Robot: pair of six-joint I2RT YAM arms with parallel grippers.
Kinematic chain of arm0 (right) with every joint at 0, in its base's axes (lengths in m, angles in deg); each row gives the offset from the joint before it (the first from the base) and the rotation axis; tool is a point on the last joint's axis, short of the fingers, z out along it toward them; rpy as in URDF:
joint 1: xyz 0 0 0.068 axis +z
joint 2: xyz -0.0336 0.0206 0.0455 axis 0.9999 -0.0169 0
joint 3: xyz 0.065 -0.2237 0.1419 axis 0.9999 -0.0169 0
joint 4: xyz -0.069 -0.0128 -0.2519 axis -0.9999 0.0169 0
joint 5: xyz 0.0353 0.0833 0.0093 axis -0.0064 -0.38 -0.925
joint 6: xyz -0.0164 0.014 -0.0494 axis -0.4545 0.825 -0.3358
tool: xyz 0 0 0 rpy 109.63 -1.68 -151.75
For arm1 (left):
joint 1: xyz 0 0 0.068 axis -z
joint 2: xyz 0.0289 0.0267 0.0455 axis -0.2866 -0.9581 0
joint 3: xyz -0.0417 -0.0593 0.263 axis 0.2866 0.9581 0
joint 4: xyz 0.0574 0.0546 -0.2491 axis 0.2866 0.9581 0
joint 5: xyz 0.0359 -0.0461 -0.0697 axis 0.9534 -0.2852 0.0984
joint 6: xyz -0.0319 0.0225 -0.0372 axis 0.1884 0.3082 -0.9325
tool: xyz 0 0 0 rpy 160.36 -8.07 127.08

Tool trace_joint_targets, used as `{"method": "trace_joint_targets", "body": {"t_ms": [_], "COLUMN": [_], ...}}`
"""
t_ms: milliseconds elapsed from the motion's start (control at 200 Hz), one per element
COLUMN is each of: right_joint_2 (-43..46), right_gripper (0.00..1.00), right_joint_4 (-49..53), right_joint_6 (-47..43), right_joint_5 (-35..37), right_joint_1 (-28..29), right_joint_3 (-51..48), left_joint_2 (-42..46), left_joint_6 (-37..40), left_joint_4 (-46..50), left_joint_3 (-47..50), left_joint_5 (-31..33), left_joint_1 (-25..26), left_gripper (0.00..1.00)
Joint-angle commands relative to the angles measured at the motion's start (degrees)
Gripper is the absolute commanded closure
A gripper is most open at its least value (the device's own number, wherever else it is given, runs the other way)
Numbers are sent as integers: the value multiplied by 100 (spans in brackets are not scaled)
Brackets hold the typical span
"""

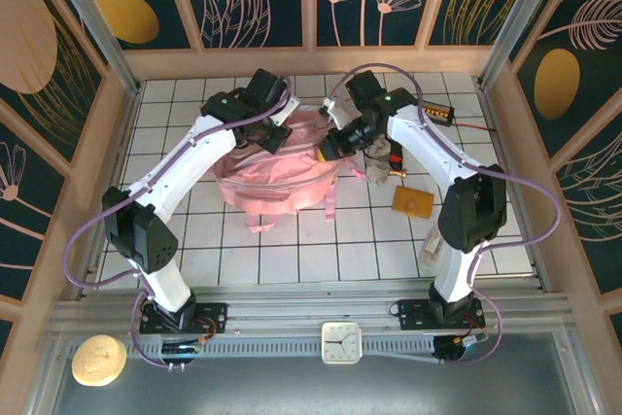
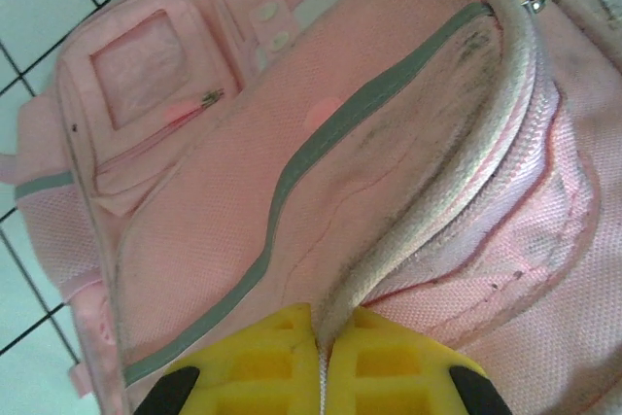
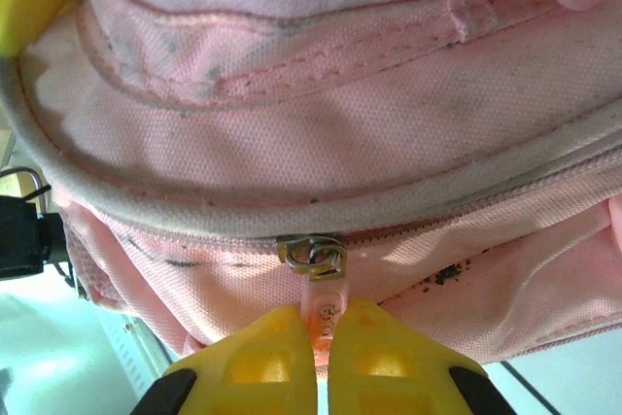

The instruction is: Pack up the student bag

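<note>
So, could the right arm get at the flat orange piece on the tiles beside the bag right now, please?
Probably not at once: the flat orange piece lies uncovered on tiles beside that arm, but the right gripper is shut on the zipper pull of the student bag and must release first.

White-tiled worktop with the pink bag at its middle

The worktop [image 1: 262,259] is a grid of white square tiles with dark grout, walled by a wooden frame. The student bag [image 1: 277,177] lies on it, toward the far side, and its pink straps [image 1: 258,224] trail over the tiles off the bag's near edge. Just right of the bag is a small cluster of dark and brassy items [image 1: 387,164], partly hidden and too small to name. Nearer than those, and still right of the bag, a flat tan square [image 1: 411,203] lies on the tiles. Far right of the bag, by the back wall, lies a black strip with orange marks [image 1: 434,112].
</note>
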Motion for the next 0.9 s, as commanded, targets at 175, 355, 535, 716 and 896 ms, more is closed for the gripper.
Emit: {"method": "trace_joint_targets", "body": {"t_ms": [175, 355, 535, 716, 896], "right_joint_2": [-671, -1008, -768, -698, -823], "right_gripper": [100, 100, 100, 100, 100], "right_joint_4": [1200, 1695, 1803, 1608, 1645], "right_joint_6": [1051, 1142, 1114, 1258, 1283], "right_joint_5": [-540, -778, -309, -646, -852], "right_joint_1": [148, 194, -157, -199, -46], "right_joint_3": [1399, 2111, 1667, 1702, 1976], "left_joint_2": [-129, -278, -56, 91, 106], "left_joint_6": [-711, -850, -719, -699, -818], "left_joint_4": [72, 266, 219, 157, 48], "left_joint_3": [-667, -880, -644, -546, -446], "left_joint_5": [1334, 1715, 2207, 2156, 2051], "left_joint_1": [294, 547, 566, 575, 568], "left_gripper": [100, 100, 100, 100, 100]}}
